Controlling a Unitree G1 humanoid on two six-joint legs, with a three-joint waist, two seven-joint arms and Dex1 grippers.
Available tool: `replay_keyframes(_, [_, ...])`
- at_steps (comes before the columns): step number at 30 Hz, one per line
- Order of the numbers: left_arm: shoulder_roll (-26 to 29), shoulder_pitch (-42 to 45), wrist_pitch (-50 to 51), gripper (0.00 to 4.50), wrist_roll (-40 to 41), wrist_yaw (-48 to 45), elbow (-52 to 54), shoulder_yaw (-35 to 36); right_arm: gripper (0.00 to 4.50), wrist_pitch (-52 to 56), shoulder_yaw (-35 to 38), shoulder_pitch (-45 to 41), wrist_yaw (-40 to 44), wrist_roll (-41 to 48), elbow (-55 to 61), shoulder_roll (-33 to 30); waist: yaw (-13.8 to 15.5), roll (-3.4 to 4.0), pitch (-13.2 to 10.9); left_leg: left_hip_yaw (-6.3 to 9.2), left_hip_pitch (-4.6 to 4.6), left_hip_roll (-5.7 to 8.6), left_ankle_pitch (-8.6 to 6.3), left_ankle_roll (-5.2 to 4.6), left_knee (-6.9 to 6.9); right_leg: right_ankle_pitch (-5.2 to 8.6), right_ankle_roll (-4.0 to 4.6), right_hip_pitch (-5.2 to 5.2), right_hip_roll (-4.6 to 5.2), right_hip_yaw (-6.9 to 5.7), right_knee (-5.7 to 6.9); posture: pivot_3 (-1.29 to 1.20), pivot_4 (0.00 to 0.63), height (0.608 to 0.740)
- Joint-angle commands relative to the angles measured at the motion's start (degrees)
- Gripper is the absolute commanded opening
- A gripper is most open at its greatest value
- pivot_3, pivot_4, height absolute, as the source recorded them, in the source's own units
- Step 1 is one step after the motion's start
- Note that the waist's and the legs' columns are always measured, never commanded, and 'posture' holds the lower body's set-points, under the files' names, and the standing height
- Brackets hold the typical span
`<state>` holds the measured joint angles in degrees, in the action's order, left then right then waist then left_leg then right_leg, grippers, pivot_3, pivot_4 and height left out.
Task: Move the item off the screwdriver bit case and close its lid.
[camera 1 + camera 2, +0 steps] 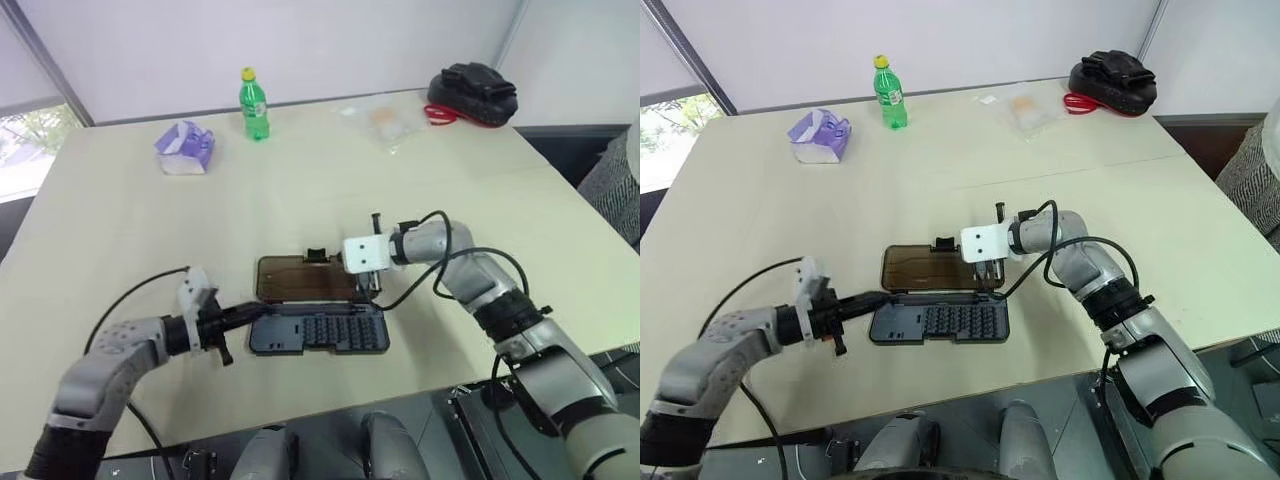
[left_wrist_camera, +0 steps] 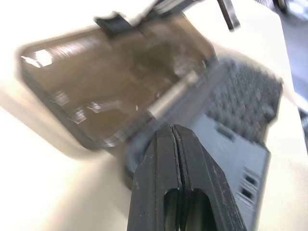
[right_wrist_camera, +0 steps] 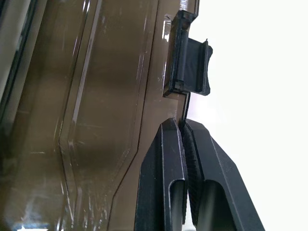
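Right wrist view, right pincer [image 3: 185,126] pinching lid [image 3: 96,115] edge beside latch tab [image 3: 190,67]

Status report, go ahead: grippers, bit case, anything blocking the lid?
Right gripper shut on lid edge near latch. Left gripper shut at screwdriver bit case. Lid open flat; nothing on it.

A large cream table [image 1: 300,190] with a smooth top takes up most of the room in view. Behind its far edge stands a plain white wall [image 1: 300,40], evenly lit. At the far left a window [image 1: 25,140] with a grey frame shows bright daylight and green leaves outside. A dark floor [image 1: 560,150] appears beyond the right side of the table.
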<state>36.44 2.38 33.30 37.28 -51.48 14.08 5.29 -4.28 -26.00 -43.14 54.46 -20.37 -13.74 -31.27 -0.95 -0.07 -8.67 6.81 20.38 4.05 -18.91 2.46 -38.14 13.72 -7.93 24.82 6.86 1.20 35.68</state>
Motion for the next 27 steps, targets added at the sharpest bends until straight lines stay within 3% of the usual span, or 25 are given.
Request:
replay_keyframes(1, [-0.8, 2.0, 3.9, 0.00, 6.1, 2.7, 1.1, 6.0, 0.02, 0.9, 2.8, 1.9, -3.5, -1.4, 7.6, -0.6, 0.0, -0.02, 0.0, 0.01, 0.01, 0.00, 0.00, 0.00, 0.00, 0.00, 0.00, 0.01, 0.00, 0.00, 0.00, 0.00, 0.150, 0.740])
replay_keyframes(6, [-1.5, 7.9, 7.0, 0.00, 10.4, 7.2, -3.8, 12.7, 0.02, 1.9, 3.7, 4.1, -5.5, -3.8, 15.1, -1.2, 0.1, -0.07, -0.1, 0.01, 0.06, 0.00, 0.00, 0.00, 0.01, 0.00, 0.00, 0.05, 0.00, 0.00, -0.01, 0.00, 0.150, 0.740])
replay_keyframes(10, [-1.4, 11.0, 7.1, 0.00, 9.9, 8.4, -8.0, 14.0, 0.02, 3.4, 3.9, 5.4, -5.7, -4.6, 19.0, -1.4, -0.1, -0.07, -0.1, -0.03, 0.06, 0.00, 0.00, 0.01, 0.02, 0.00, 0.00, 0.05, 0.00, 0.00, -0.06, 0.00, 0.150, 0.740])
replay_keyframes(19, [-3.9, 17.3, 1.0, 0.00, -0.3, 4.8, -21.2, 5.0, 0.02, 3.3, 3.9, 7.3, -5.7, -6.4, 24.2, -3.0, 0.2, -0.12, -0.1, -0.05, 0.10, 0.04, 0.00, 0.00, 0.05, 0.00, 0.00, 0.02, 0.01, -0.01, -0.21, 0.00, 0.150, 0.740])
replay_keyframes(27, [-6.6, 18.1, -1.2, 0.00, -4.2, -0.2, -23.4, -0.5, 0.02, 4.6, 4.0, 8.4, -5.2, -6.4, 25.9, -3.4, 0.1, -0.13, -0.1, -0.07, 0.13, 0.03, -0.01, 0.00, 0.06, 0.00, 0.00, 0.05, 0.01, -0.03, -0.22, 0.00, 0.150, 0.740])
